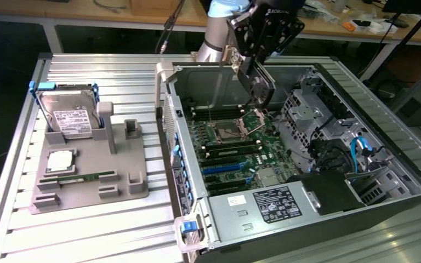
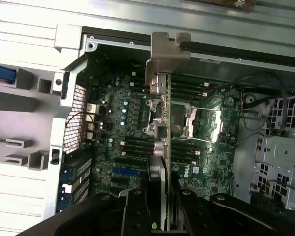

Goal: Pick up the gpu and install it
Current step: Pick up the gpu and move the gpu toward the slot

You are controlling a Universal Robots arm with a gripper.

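Exterior view, near to far.

- 6 o'clock: silver power supply box with white label (image 1: pixel 269 205), in the near end of the open black-and-grey metal computer case (image 1: pixel 408 181). The case lay on its side on the ribbed aluminium table (image 1: pixel 86 230).
- 9 o'clock: grey plastic fixture tray (image 1: pixel 134 189), beside the case. It carried a narrow green RAM stick (image 1: pixel 75 177), behind that a square silver processor chip (image 1: pixel 59 159), and farthest back a silver hard drive with white label (image 1: pixel 70 118), propped upright.
- Centre: green motherboard (image 1: pixel 229 159) on the case floor, with its square silver processor socket (image 1: pixel 225 130) exposed.
- 12 to 1 o'clock: black robot gripper (image 1: pixel 258 71) held above the far half of the case.
- The gripper's fingers were clamped on the gpu, a thin flat black card with a silver end bracket (image 1: pixel 263 94). The card hung above the motherboard, clear of it.

Wrist view:

- The gripper (image 2: pixel 163 172) pinched the gpu (image 2: pixel 160 83) edge-on.
- The bracket end pointed away from the fingers, toward the case's wall.
- The motherboard (image 2: pixel 113 123) lay beneath.
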